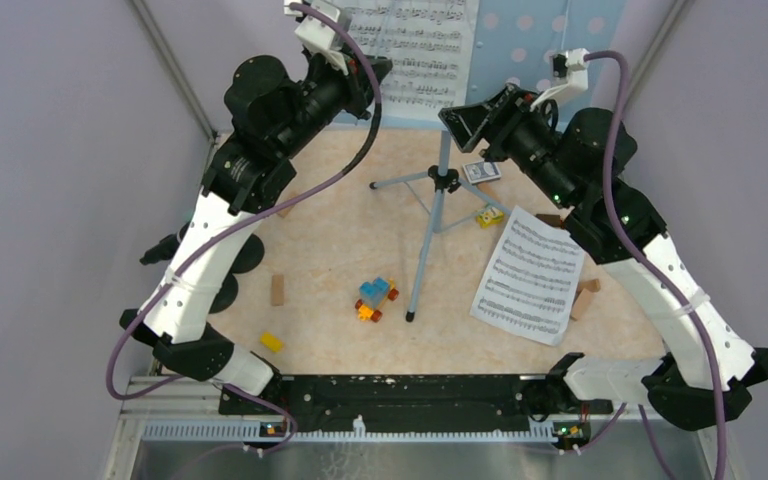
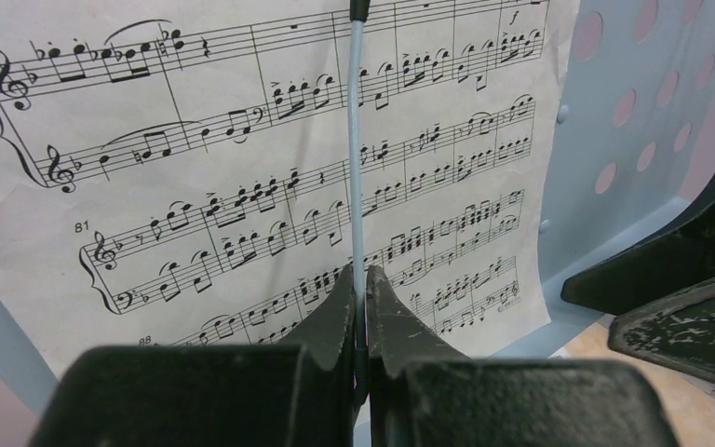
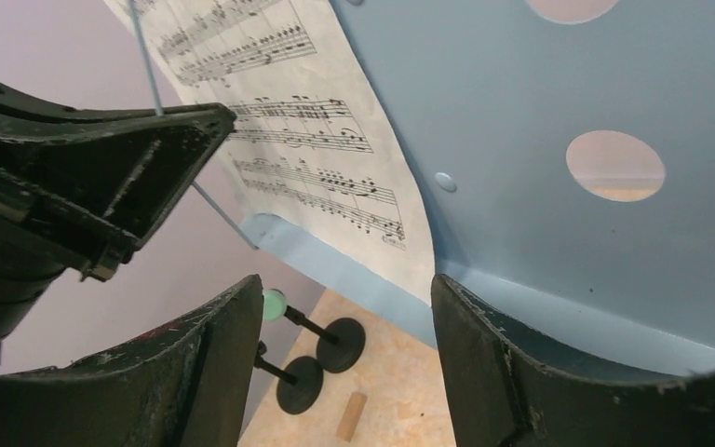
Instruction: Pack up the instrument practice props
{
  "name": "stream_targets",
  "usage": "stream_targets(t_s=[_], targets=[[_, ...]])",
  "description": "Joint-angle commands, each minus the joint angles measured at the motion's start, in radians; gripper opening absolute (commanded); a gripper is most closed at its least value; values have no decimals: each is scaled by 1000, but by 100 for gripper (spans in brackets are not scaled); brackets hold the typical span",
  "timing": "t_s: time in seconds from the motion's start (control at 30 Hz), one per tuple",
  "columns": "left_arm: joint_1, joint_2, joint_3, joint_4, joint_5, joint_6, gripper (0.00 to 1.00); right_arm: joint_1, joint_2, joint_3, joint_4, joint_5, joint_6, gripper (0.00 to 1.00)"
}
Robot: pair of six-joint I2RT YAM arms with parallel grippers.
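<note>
1. left gripper (image 2: 360, 284) - jaws pressed together, pinching the thin retainer wire (image 2: 357, 158) that runs down over the sheet-music page (image 2: 195, 186) on the music desk (image 2: 614, 233).
2. right gripper (image 3: 346, 289) - jaws spread wide with nothing between them, just beside the desk's lower ledge and close to the left gripper.
3. the desk is pale blue and perforated. it stands at the far side on the silver tripod pole (image 1: 432, 230), feet on the table (image 1: 340, 240).
4. second loose page (image 1: 530, 275) lies flat on the table, right of the pole, beside the right arm.
5. two mic holders (image 3: 340, 343) sit side by side at the left edge. a mint-green microphone (image 3: 274, 304) tip shows on one. can't tell where the black mic is.
6. toy bricks (image 1: 375, 297) lie near a tripod foot, with a wooden block (image 1: 278, 289) to their left.
</note>
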State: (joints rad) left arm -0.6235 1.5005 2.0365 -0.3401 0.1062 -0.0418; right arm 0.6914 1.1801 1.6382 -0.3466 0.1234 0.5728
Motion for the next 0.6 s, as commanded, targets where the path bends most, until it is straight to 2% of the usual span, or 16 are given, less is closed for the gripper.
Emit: stream_targets(t_s=[0.0, 0.4, 0.57], targets=[[-2, -27, -21, 34, 21, -20, 0, 2, 42, 35, 1, 51, -4, 66], [-2, -34, -33, 40, 36, -19, 0, 2, 89, 71, 7, 128, -56, 65], [-1, -37, -33, 40, 38, -18, 0, 2, 121, 104, -12, 103, -63, 65]])
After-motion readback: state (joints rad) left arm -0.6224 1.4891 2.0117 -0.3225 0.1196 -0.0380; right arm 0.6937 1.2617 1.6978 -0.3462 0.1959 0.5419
